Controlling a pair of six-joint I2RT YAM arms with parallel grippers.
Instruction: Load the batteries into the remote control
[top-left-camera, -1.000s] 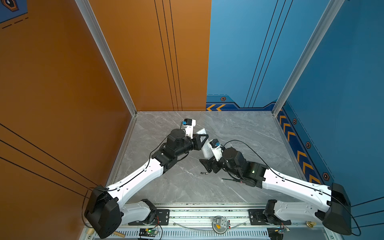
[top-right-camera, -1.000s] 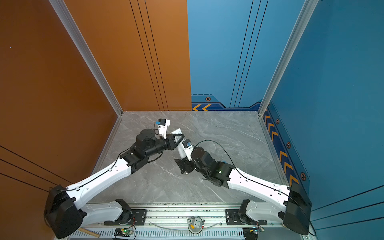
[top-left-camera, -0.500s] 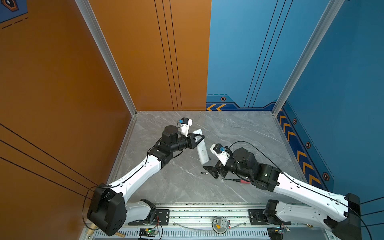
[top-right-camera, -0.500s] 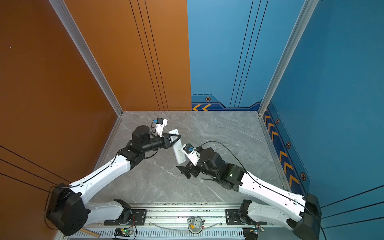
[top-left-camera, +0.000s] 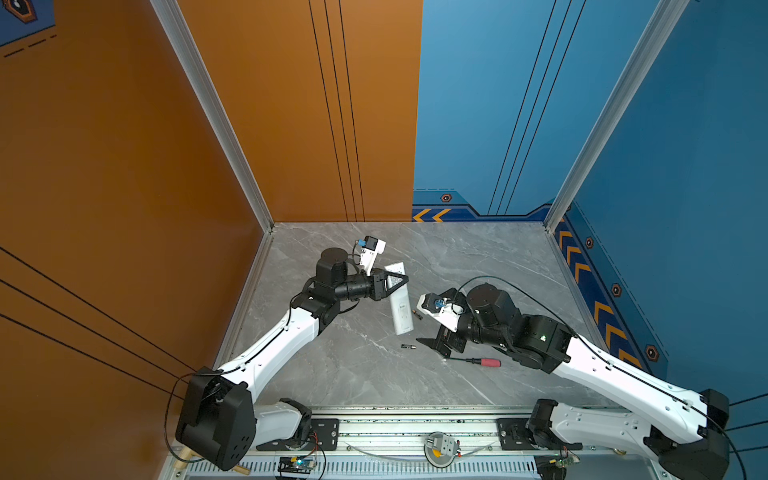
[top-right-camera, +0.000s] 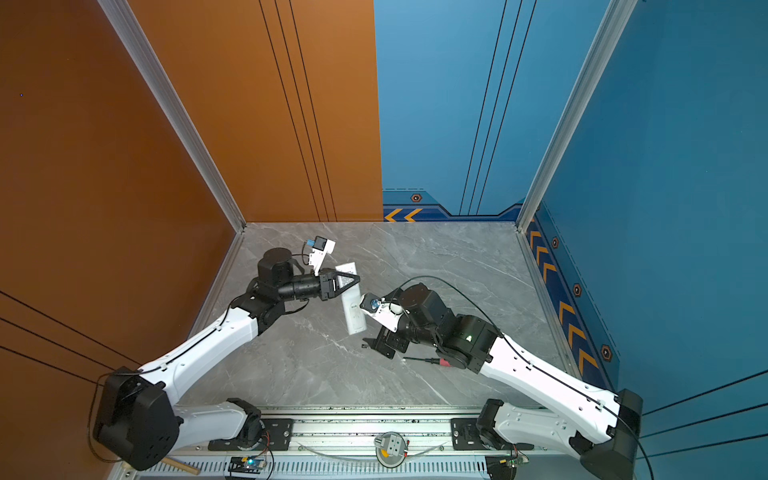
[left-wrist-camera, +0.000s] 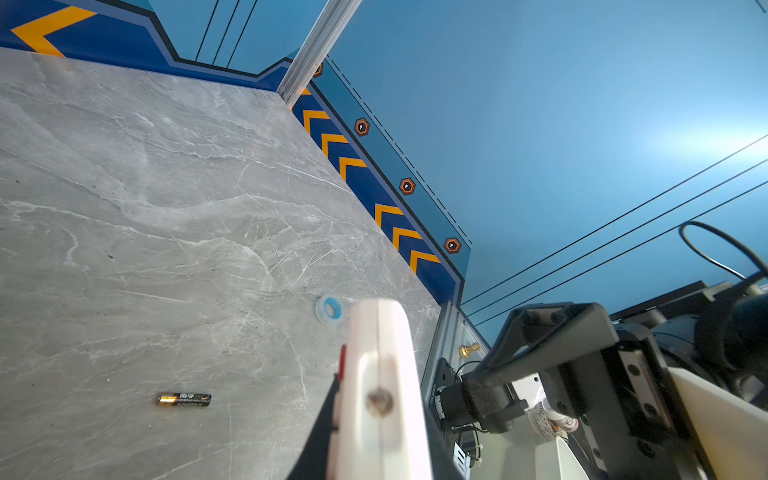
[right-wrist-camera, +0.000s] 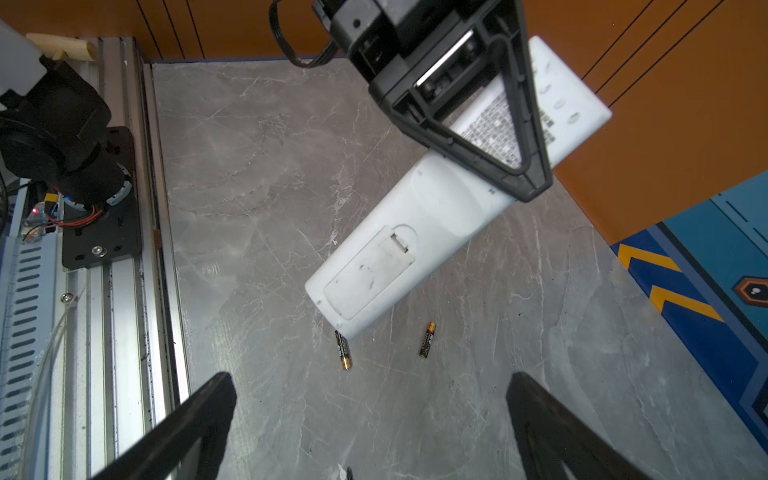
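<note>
My left claw (top-left-camera: 404, 279) is clenched on the remote control (top-left-camera: 402, 316), a long, slim bar of white plastic with rounded corners. I grasp it across its far half, one black triangular finger over the printed grey label (right-wrist-camera: 494, 124) on its back. The plain white back is turned up and toward my right arm. The rounded battery cover (right-wrist-camera: 370, 270) with its small latch is on and closed, and it carries a few dark scuffs. In the left wrist view the remote shows edge-on, with a sliver of red on the side that faces the counter (top-left-camera: 353, 374), a grey, marble-veined slab.

In both top views the remote's long axis runs from the back wall toward the near rail, slanting slightly to the right as it comes nearer. The cover end points toward the rail and the label end toward the wall. The remote sits near the middle of the counter, between my two arms. I cannot tell whether its near end touches the surface.

Two small dark batteries (right-wrist-camera: 343, 349) with gold-banded ends lie on the counter by that end. One is partly hidden under the remote's corner, and the other battery (right-wrist-camera: 427, 340) lies just beside it.

My right claw (right-wrist-camera: 370, 376) is released, its black fingers spread wide and grasping nothing, hovering near the batteries. A red-handled screwdriver (top-left-camera: 478, 361) lies next to my right arm.
</note>
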